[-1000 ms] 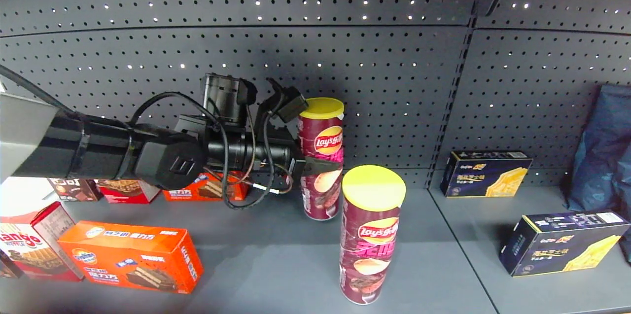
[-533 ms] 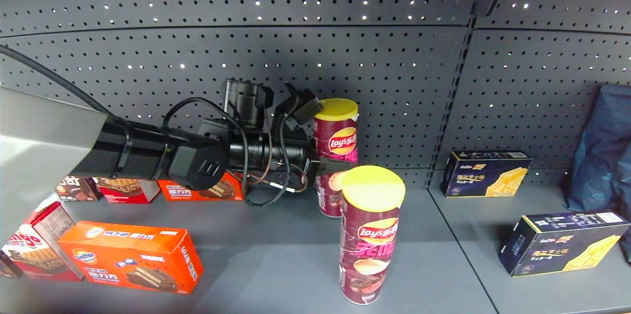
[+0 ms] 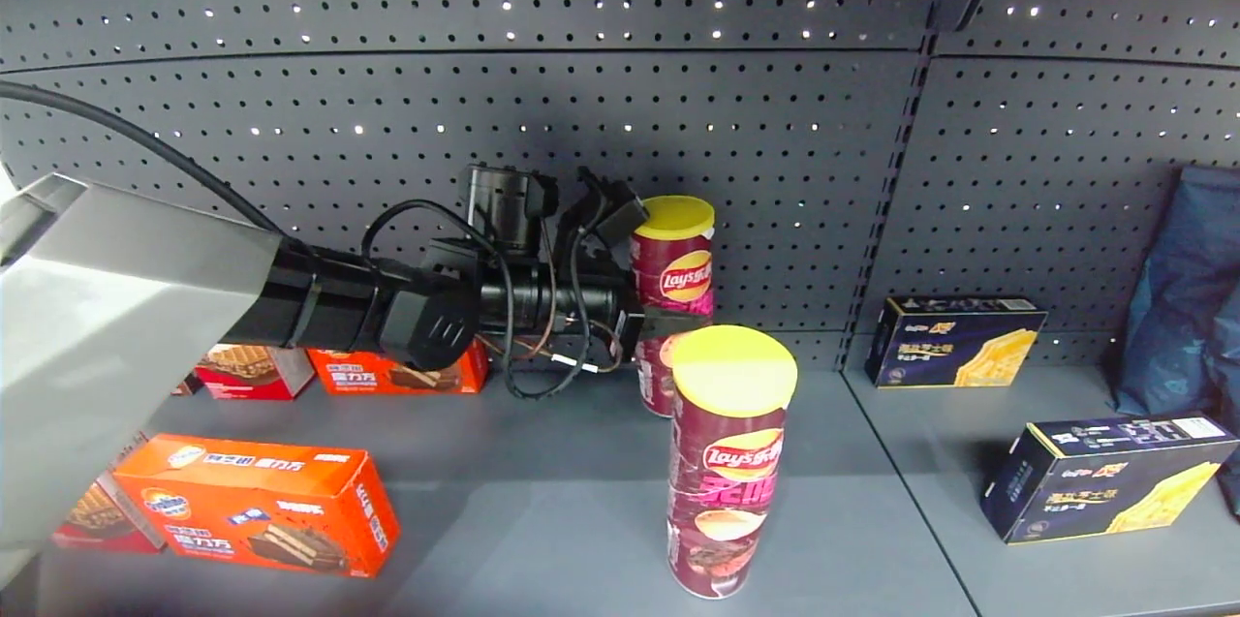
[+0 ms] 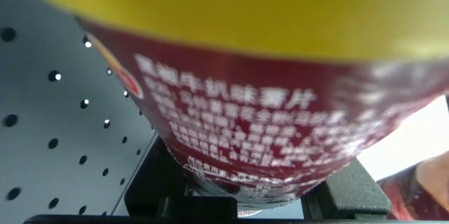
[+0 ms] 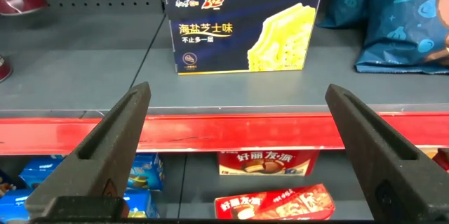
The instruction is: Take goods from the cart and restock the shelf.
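A maroon chip can with a yellow lid [image 3: 673,288] stands upright near the pegboard back of the grey shelf [image 3: 542,491]. My left gripper [image 3: 664,324] is shut on its middle, reaching in from the left. Up close in the left wrist view, the same can [image 4: 266,140] sits between the dark fingers [image 4: 354,189]. A second identical can [image 3: 727,462] stands in front of it, nearer the shelf's front edge. My right gripper [image 5: 242,154] hangs open in front of the red shelf edge [image 5: 231,129], with nothing between its fingers.
Orange snack boxes [image 3: 257,506] and red boxes [image 3: 402,373] lie on the shelf's left. Navy and yellow boxes [image 3: 954,338] [image 3: 1104,477] lie on the right, with a dark blue bag [image 3: 1187,297] at the far right. Packets fill a lower shelf [image 5: 270,203].
My left arm has carried the held can to the right and deeper toward the pegboard, so it now stands behind the front can. The right gripper has no earlier frame.
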